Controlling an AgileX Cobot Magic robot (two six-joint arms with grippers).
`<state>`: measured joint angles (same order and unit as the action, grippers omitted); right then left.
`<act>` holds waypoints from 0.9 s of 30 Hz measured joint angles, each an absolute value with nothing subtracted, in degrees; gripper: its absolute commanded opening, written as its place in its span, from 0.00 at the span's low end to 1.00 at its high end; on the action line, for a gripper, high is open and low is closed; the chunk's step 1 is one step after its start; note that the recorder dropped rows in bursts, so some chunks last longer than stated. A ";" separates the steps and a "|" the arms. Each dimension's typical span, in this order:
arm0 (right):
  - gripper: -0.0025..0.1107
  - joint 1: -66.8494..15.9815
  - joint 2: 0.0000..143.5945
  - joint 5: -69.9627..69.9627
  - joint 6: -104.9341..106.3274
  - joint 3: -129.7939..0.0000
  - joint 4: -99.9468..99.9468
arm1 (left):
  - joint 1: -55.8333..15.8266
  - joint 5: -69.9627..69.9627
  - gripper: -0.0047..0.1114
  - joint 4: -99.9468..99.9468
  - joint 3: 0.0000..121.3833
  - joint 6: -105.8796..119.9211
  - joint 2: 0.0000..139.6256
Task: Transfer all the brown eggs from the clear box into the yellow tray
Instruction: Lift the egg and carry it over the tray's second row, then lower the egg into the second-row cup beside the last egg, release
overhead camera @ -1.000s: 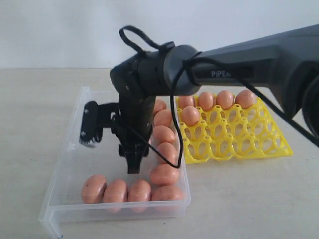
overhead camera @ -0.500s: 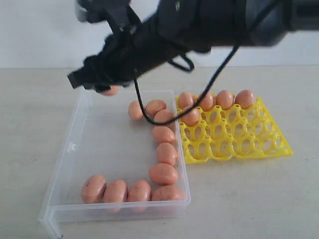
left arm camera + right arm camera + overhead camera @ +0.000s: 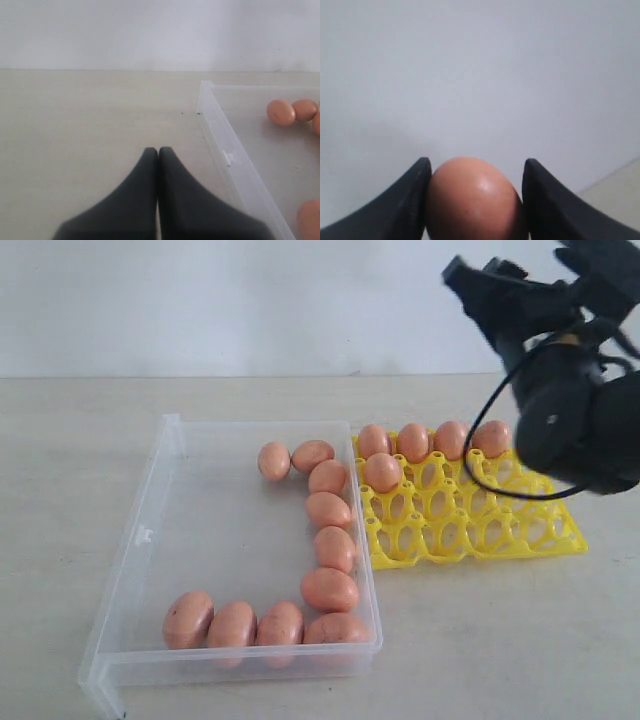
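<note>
Right gripper (image 3: 476,172) is grasping one brown egg (image 3: 472,205) high near yellow tray (image 3: 545,540), which is holding five; ten are lying in clear box (image 3: 150,540); left gripper (image 3: 158,151) clenched empty, hanging beside box

Eggs (image 3: 330,590) x16 (1 held); box (image 3: 140,540) x1; tray (image 3: 505,532) x1

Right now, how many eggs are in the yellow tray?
5. Four eggs fill the yellow tray's far row; one egg sits just in front of the leftmost. The arm may hide a corner cup.
</note>
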<state>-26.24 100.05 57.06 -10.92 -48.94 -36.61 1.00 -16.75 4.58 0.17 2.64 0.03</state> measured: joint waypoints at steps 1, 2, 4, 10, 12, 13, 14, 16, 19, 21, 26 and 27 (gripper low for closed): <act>0.02 -21.55 100.18 55.54 -19.30 -48.94 -26.22 | 1.00 -16.75 0.00 4.58 0.17 2.64 0.03; 0.02 -16.37 100.71 55.40 -28.74 -49.11 -12.81 | 1.00 -16.75 0.00 4.58 0.17 2.64 0.03; 0.02 -5.70 102.48 60.02 -44.32 -50.80 17.03 | 1.00 -16.75 0.00 4.58 0.17 2.64 0.03; 0.02 12.64 105.92 68.04 -64.41 -52.32 65.44 | 1.00 -16.75 0.00 4.58 0.17 2.64 0.03; 0.02 13.89 106.13 68.04 -64.56 -51.12 70.76 | 1.00 -16.75 0.00 4.58 0.17 2.64 0.03; 0.02 13.74 106.15 68.04 -64.16 -50.37 72.47 | 1.00 -16.75 0.00 4.58 0.17 2.64 0.03; 0.02 13.11 106.15 68.04 -63.65 -50.12 73.56 | 1.00 -16.75 0.00 4.58 0.17 2.64 0.03; 0.02 10.84 106.15 65.96 -62.39 -50.00 74.31 | 1.00 -16.75 0.00 4.58 0.17 2.64 0.03; 0.02 6.39 106.15 57.69 -61.13 -50.88 74.99 | 1.00 -16.75 0.00 4.58 0.17 2.64 0.03; 0.02 3.55 106.15 52.10 -59.01 -51.53 75.13 | 1.00 -16.75 0.00 4.58 0.17 2.64 0.03; 0.02 -1.72 106.15 45.51 -50.67 -52.42 72.18 | 1.00 -16.75 0.00 4.58 0.17 2.64 0.03; 0.02 -2.34 106.25 45.37 -49.32 -52.42 70.98 | 1.00 -16.75 0.00 4.58 0.17 2.64 0.03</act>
